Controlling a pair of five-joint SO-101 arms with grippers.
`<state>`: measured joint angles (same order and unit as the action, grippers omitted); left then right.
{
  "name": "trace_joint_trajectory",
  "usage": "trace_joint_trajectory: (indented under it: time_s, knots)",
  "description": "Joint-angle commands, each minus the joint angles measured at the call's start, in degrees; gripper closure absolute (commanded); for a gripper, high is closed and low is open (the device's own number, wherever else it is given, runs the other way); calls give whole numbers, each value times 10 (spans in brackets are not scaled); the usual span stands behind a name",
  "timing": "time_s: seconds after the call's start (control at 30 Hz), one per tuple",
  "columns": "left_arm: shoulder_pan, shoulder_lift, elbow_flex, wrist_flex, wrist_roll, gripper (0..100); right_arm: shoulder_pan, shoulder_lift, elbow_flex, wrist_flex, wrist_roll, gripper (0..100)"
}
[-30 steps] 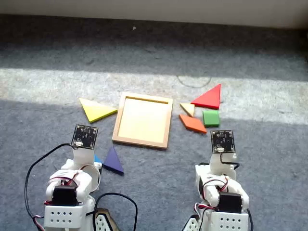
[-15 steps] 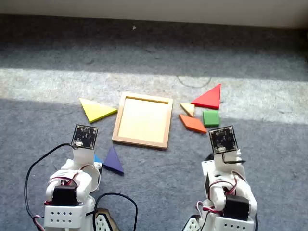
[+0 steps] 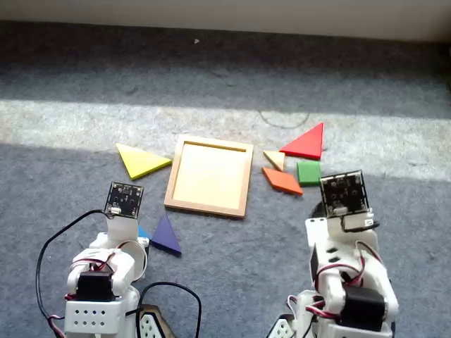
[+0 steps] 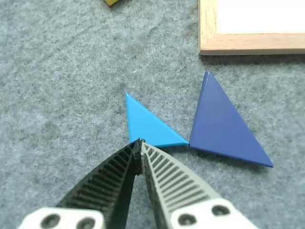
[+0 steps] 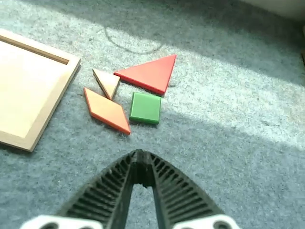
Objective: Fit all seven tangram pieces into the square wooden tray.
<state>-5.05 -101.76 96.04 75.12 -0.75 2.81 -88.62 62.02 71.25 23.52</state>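
The square wooden tray (image 3: 174, 190) lies in the middle of the grey carpet with nothing in it. A yellow triangle (image 3: 140, 161) lies to its left. To its right sit a red triangle (image 3: 306, 143), a small cream triangle (image 3: 275, 159), a green square (image 3: 309, 172) and an orange parallelogram (image 3: 282, 180). A light blue triangle (image 4: 147, 125) and a dark blue triangle (image 4: 221, 123) lie near the left arm. My left gripper (image 4: 139, 144) is shut, its tip at the light blue triangle's edge. My right gripper (image 5: 139, 155) is shut, above the carpet short of the green square (image 5: 145, 108).
The tray's corner (image 4: 209, 44) lies just beyond the dark blue triangle. A band of sunlight crosses the carpet behind the pieces. A pale wall edge (image 3: 225, 15) runs along the far side. Black cables (image 3: 49, 246) trail beside the left arm's base.
The right arm has risen and swung to the right, toward the pieces right of the tray. The left arm and all pieces have stayed put.
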Motion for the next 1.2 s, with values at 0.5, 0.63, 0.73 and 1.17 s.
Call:
trace_joint_trajectory:
  time_s: [0.5,0.63,0.73,1.17]
  knots:
    - [7,-23,11,4,-2,993,-189,637,-317,11,-1,724]
    - [7,-23,11,4,-2,993,-200,741,-360,-34,0,724]
    - [7,-23,11,4,-2,993,-200,817,-398,-55,25,724]
    - [7,-23,11,4,-2,993,-176,1077,-579,-65,91,724]
